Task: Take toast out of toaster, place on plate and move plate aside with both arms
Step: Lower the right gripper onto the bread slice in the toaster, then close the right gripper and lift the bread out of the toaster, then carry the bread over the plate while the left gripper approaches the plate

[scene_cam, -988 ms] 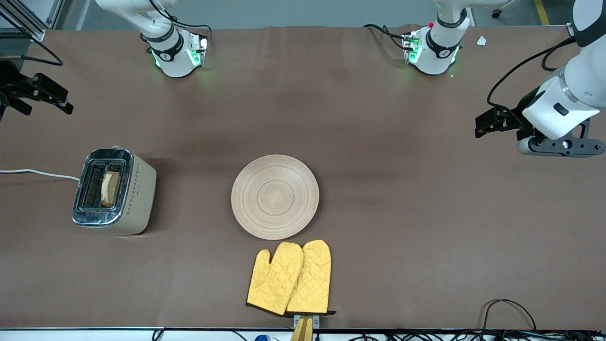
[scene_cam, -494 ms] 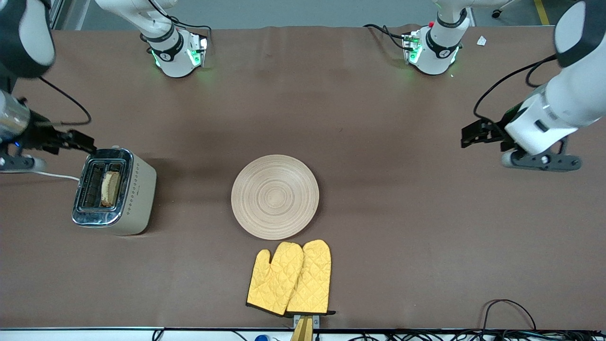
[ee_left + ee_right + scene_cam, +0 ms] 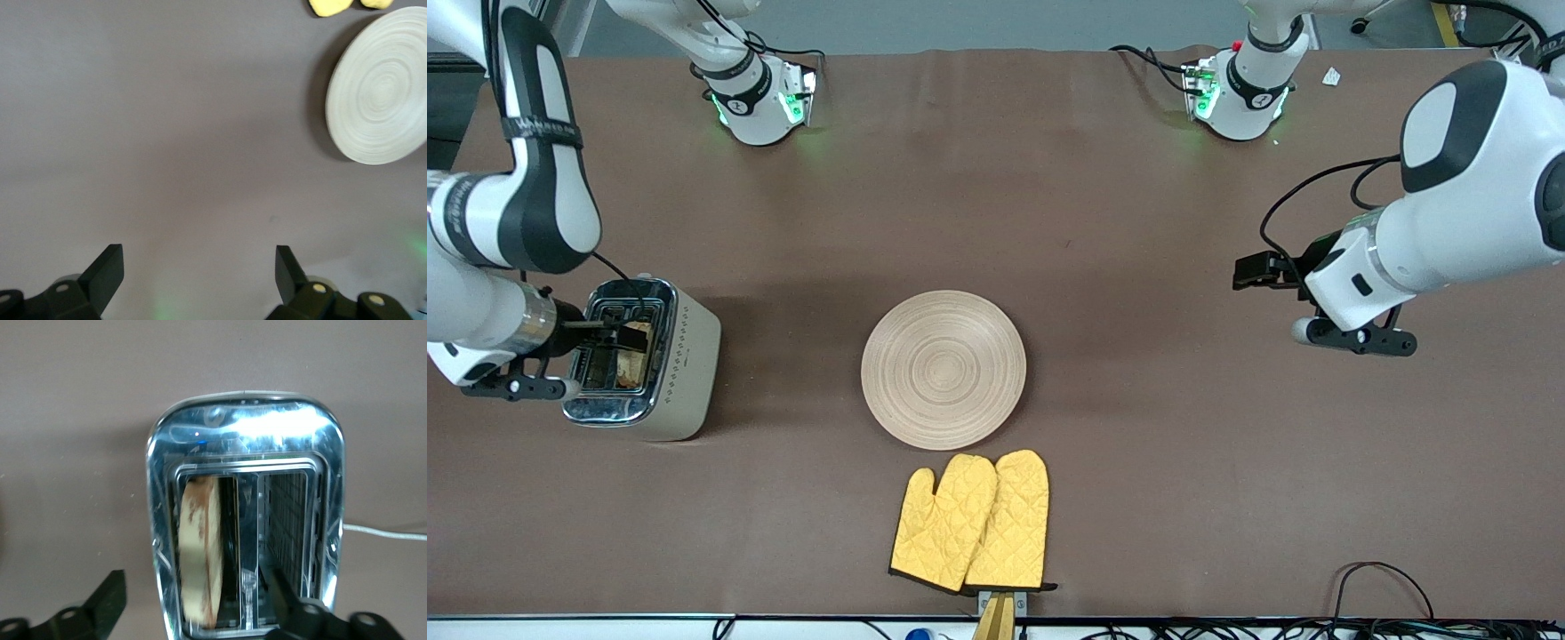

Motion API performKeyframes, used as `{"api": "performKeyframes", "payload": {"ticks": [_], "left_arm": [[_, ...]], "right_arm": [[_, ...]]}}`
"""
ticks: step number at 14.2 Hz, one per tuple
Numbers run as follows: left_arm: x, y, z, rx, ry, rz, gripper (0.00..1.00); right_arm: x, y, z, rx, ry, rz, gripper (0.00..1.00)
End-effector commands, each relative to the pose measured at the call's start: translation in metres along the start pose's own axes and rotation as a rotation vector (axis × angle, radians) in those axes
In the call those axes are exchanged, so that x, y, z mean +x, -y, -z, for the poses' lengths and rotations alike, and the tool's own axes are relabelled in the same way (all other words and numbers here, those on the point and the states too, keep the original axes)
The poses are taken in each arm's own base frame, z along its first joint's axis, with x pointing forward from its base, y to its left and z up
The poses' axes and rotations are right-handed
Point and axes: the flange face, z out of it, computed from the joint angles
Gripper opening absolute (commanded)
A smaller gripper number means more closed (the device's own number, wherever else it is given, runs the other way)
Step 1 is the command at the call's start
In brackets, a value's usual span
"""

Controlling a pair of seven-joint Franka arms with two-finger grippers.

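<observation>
Right arm [image 3: 511, 204] bent down at its own end of the table, right gripper [image 3: 618, 336] low with fingers spread wide, left arm [image 3: 1449, 222] reaching inward, left gripper [image 3: 1249, 269] raised, fingers [image 3: 107, 270] parted

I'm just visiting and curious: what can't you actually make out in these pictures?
- The toast: it stands in a slot of the toaster, so only its top edge shows in the right wrist view; in the front view the right pincer covers part of it.
- The oven mitts: cut off by the edge of the left wrist view.
- The left pincer: only its open fingertips show there.
</observation>
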Motion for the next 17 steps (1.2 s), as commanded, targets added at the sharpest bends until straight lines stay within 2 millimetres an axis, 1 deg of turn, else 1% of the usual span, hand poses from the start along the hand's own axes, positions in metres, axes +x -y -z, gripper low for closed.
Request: {"api": "performKeyframes", "payload": {"ticks": [1,2,3,4,5,6,7,8,10,11,13,14,15,16,17], "left_arm": [[0.022,0.005,-0.020,-0.115,0.013,0.009,1.00],[0.031,0.005,-0.028,-0.145,0.002,-0.003,1.00],[0.040,0.008,-0.040,-0.156,-0.005,-0.057,1.00],[0.050,0.014,-0.056,-0.165,0.002,-0.136,1.00],[0.057,0.019,-0.068,-0.186,0.004,-0.188,1.00],[0.063,0.024,-0.077,-0.215,0.004,-0.197,1.00],[0.067,0.028,-0.086,-0.244,0.014,-0.198,1.00],[0.071,0.039,-0.091,-0.289,0.018,-0.182,1.00],[0.073,0.045,-0.096,-0.337,0.019,-0.220,1.00],[0.075,0.049,-0.097,-0.349,0.019,-0.216,1.00],[0.075,0.052,-0.104,-0.354,0.022,-0.255,1.00],[0.078,0.056,-0.109,-0.364,0.022,-0.284,1.00],[0.080,0.067,-0.111,-0.380,0.017,-0.290,1.00],[0.082,0.071,-0.115,-0.388,0.017,-0.300,1.00],[0.084,0.072,-0.123,-0.395,0.020,-0.331,1.00]], "right_arm": [[0.006,-0.010,-0.012,-0.012,0.008,-0.016,0.50],[0.005,-0.007,-0.013,-0.012,0.015,-0.013,0.37],[0.005,-0.005,-0.013,-0.013,0.017,-0.013,0.27],[0.005,-0.004,-0.013,-0.013,0.023,-0.013,0.17],[0.004,-0.004,-0.012,-0.012,0.032,-0.015,0.11],[0.004,-0.004,-0.009,-0.011,0.029,-0.018,0.05],[0.003,-0.004,-0.004,-0.010,0.024,-0.019,0.04],[0.000,-0.003,0.002,-0.009,0.030,-0.019,0.03],[-0.007,-0.001,0.037,-0.006,0.006,-0.010,0.03],[-0.012,0.001,0.058,-0.005,0.001,-0.005,0.03],[-0.019,0.015,0.103,-0.007,0.017,0.015,0.03],[-0.024,0.026,0.128,-0.008,0.024,0.030,0.03],[-0.027,0.042,0.141,-0.012,0.027,0.052,0.03],[-0.030,0.060,0.147,-0.016,0.024,0.081,0.03],[-0.032,0.079,0.148,-0.012,0.023,0.104,0.03]]}}
